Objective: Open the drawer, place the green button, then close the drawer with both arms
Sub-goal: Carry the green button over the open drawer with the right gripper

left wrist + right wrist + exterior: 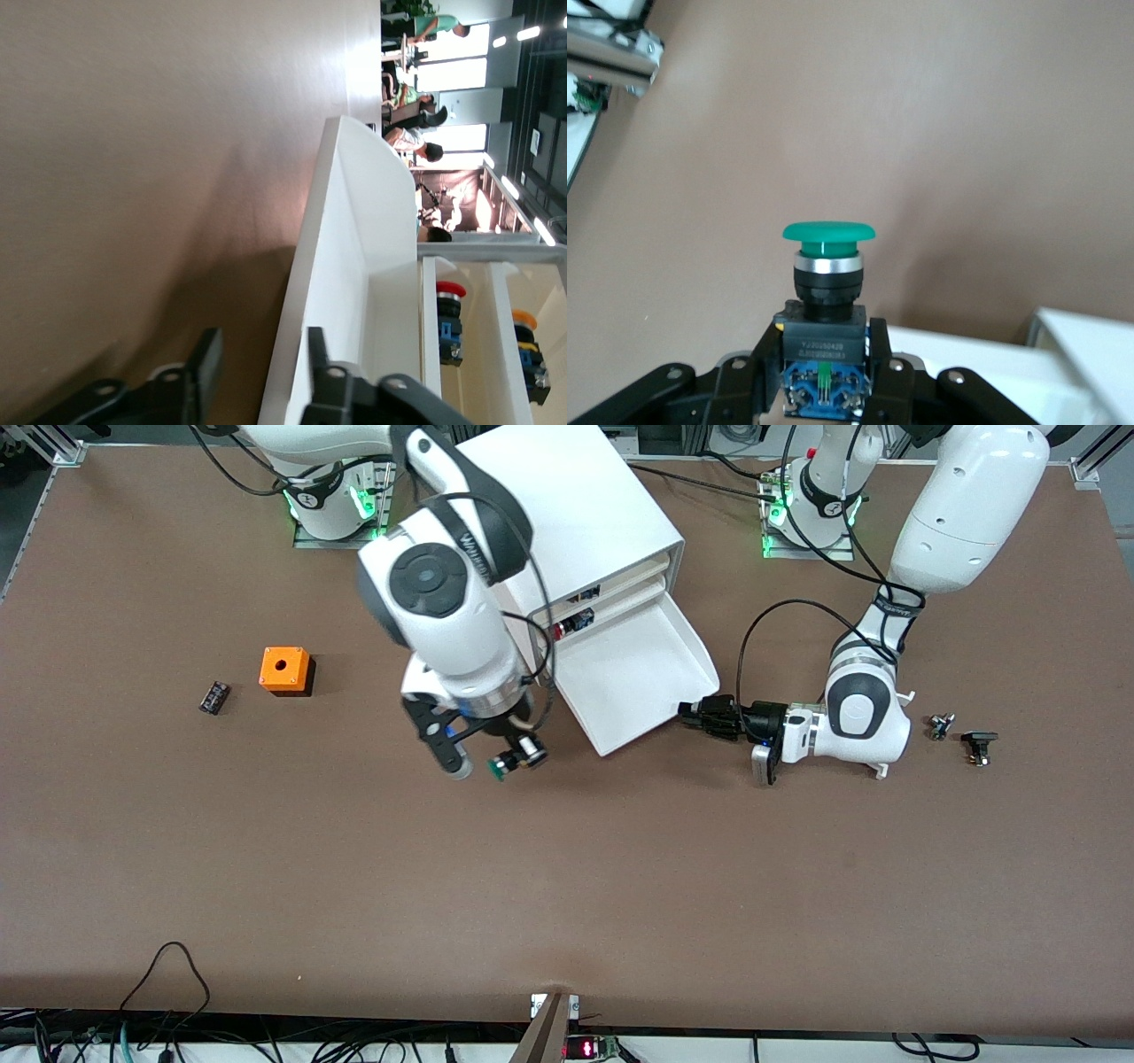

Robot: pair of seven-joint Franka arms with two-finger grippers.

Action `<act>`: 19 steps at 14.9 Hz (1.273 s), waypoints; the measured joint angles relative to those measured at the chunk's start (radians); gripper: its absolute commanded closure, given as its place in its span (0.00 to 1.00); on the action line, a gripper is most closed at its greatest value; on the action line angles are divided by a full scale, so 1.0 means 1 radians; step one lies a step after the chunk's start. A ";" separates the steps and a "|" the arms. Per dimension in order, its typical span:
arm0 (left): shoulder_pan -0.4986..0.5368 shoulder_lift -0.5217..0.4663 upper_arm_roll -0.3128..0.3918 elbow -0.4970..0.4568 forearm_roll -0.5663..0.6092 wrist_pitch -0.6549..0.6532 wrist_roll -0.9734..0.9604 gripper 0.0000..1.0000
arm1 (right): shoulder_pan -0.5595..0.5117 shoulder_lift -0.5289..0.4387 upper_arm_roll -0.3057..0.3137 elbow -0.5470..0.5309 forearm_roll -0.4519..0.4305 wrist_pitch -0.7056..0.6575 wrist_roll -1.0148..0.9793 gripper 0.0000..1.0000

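Two-arm workcell, drawer stage. The white cabinet stands on the brown table between the two arm bases, with one drawer pulled well out toward the front camera; its floor is bare and its front lip is the nearest edge. Left gripper — fingers spread, one on each side of the drawer's front wall at the corner toward the left arm's end, not pressed against it. Right gripper — clamped on the green-capped push button, by its black-and-blue body, cap pointing away from the wrist; it hangs over open table just beside the drawer's front corner toward the right arm's end. An orange cube with a round hole and a small dark part lie close together toward the right arm's end. Two small metal parts lie near the left wrist. Red- and orange-capped buttons sit in neighbouring trays.
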 measured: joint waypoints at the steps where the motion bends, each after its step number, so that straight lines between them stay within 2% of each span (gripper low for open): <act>1: 0.004 0.000 0.000 0.006 0.000 0.000 -0.032 0.00 | 0.024 0.008 0.000 0.000 0.000 0.018 0.050 1.00; 5: 0.006 -0.032 -0.001 0.049 0.037 0.000 -0.217 0.00 | 0.122 0.050 -0.001 0.001 -0.002 0.093 0.239 1.00; 10: 0.040 -0.101 0.000 0.107 0.255 -0.002 -0.460 0.00 | 0.200 0.139 -0.004 0.003 -0.008 0.212 0.407 1.00; 14: 0.041 -0.144 -0.001 0.158 0.467 -0.002 -0.683 0.00 | 0.218 0.200 -0.004 0.004 -0.008 0.257 0.454 1.00; 17: 0.040 -0.171 -0.005 0.195 0.668 -0.002 -0.851 0.00 | 0.235 0.235 -0.005 0.005 -0.008 0.278 0.481 1.00; 19: 0.039 -0.177 -0.008 0.210 0.732 -0.002 -0.931 0.00 | 0.243 0.246 -0.011 0.005 -0.008 0.289 0.488 1.00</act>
